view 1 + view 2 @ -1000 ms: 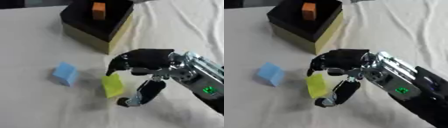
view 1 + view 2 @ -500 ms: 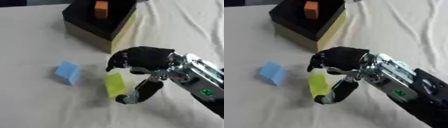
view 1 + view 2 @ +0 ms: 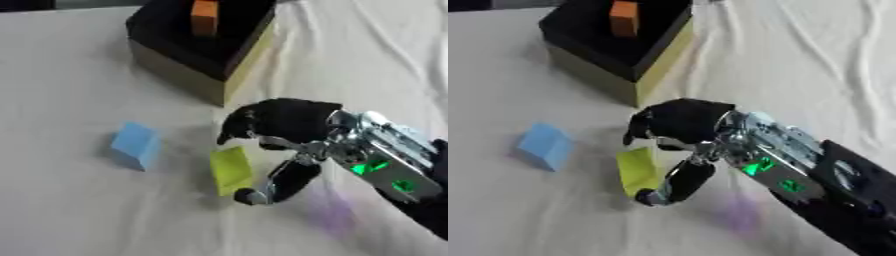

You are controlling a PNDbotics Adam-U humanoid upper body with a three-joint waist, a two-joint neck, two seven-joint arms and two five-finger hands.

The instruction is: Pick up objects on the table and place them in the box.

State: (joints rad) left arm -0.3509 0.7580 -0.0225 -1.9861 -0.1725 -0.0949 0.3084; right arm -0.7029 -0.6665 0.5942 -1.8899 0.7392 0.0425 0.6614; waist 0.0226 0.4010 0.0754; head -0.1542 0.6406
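Yellow-green block (image 3: 231, 169) stands at frame centre on the white cloth (image 3: 70, 210), its long axis running roughly top to bottom of the frame and leaning slightly. The right hand (image 3: 284, 125), entering from the lower right, brackets it: curled fingers (image 3: 241, 127) arch over the block's upper end, and the thumb (image 3: 278, 182) reaches down along its right side to the lower corner. Whether the pads actually touch the block cannot be told. The block therefore lies just left of and below the palm, inside the hand's span. A blue block (image 3: 136, 146) sits well apart at left. The black box (image 3: 188, 82), already holding an orange block (image 3: 205, 17), stands at upper centre, beyond the hand. No left hand appears.
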